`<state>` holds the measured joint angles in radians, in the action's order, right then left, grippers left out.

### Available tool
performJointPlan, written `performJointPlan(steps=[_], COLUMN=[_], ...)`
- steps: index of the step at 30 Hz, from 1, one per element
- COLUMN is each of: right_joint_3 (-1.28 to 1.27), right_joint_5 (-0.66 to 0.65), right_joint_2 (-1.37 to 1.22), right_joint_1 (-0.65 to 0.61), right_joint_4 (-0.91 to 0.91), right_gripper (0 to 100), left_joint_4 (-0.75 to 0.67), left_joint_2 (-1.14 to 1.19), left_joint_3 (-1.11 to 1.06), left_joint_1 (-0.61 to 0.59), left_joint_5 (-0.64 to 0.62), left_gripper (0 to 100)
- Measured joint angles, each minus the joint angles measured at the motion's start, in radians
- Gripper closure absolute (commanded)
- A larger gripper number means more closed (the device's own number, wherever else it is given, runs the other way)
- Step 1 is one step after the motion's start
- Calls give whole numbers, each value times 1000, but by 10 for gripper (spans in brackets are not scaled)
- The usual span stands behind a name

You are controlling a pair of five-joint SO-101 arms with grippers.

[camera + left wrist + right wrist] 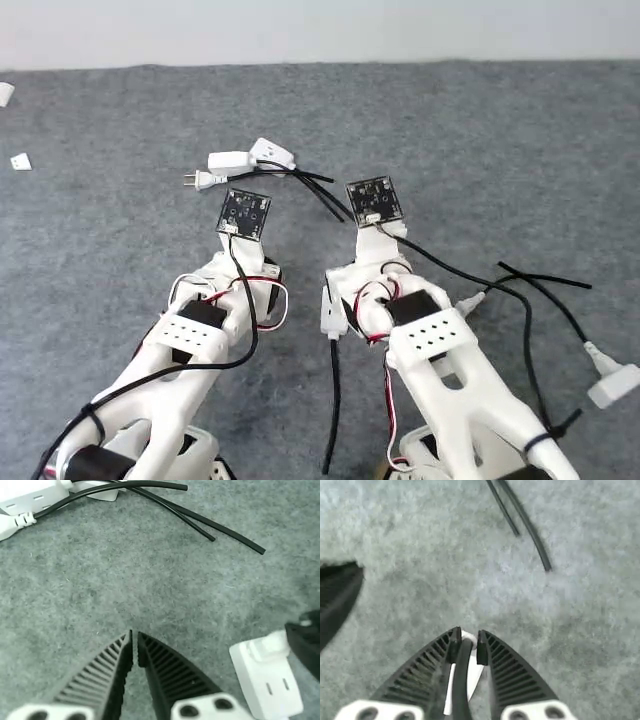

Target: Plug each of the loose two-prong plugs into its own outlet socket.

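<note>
**No plug seated yet; one piece in hand**

The left gripper (134, 647) hangs low over the grey worktop (500, 130) with its fingers together and nothing between them. The right gripper (466, 642) has its fingers clamped on a corded white piece (470, 672), with the black cord running up between the pads. Beside a dark finger of the other arm, the left wrist view shows a slotted socket block (265, 682) held in the right gripper. This is the same piece.

Beyond the arms, a white plug (205, 180) lies flat with both prongs bare. It is just beside a far socket block (272, 152) but not in it. Loose black cords (320, 190) trail from that pair toward the right arm. Another white end piece (612, 385) lies well apart by the right arm's base, and its face is too small to read.

By my reading the task is barely begun. No prongs appear to be inside any socket, so each plug remains to be lined up and pushed home.
</note>
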<state>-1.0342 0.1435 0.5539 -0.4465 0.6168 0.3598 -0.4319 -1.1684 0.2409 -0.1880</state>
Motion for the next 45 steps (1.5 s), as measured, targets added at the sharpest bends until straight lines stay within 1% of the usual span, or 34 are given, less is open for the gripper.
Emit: performJointPlan(steps=[8, 12, 14, 16, 18, 19, 22, 26, 28, 34, 36, 40, 42, 45], right_joint_3=[-32, -31, -31, -31, -37, -46, -48, -43, -2, 232, 301, 336, 338, 353], right_joint_5=[-86, -98, -98, -97, -54, -31, 6, 12, 17, 18, 18, 20, 18, 0], right_joint_2=[11, 9, 9, 9, -14, -15, -15, -83, -144, -377, -446, -483, -483, -466], right_joint_1=[-57, -58, -58, -66, -94, -103, -127, -152, -150, -158, -161, -158, -161, -161], right_joint_4=[-6, -6, -6, -6, -2, 0, 0, 2, 35, 170, 209, 235, 238, 242], right_gripper=[991, 981, 925, 842, 775, 763, 771, 769, 769, 778, 830, 993, 980, 989], left_joint_4=[0, 0, 0, 0, 0, 0, 0, 0, 0, 0, 0, 0, 0, 0], left_joint_2=[0, 0, 0, 0, 0, 0, 0, 0, 0, 0, 0, 0, 0, 0], left_joint_3=[0, 0, 0, 0, 0, 0, 8, 58, 71, 78, 78, 78, 78, 78], left_joint_1=[0, 0, -9, -20, -34, -44, -91, -184, -219, -230, -236, -232, -232, -233], left_joint_5=[0, 0, 0, 0, 0, 0, -17, -123, -152, -164, -164, -164, -164, -164], left_gripper=[987, 987, 987, 987, 987, 987, 987, 987, 987, 987, 987, 987, 987, 987])
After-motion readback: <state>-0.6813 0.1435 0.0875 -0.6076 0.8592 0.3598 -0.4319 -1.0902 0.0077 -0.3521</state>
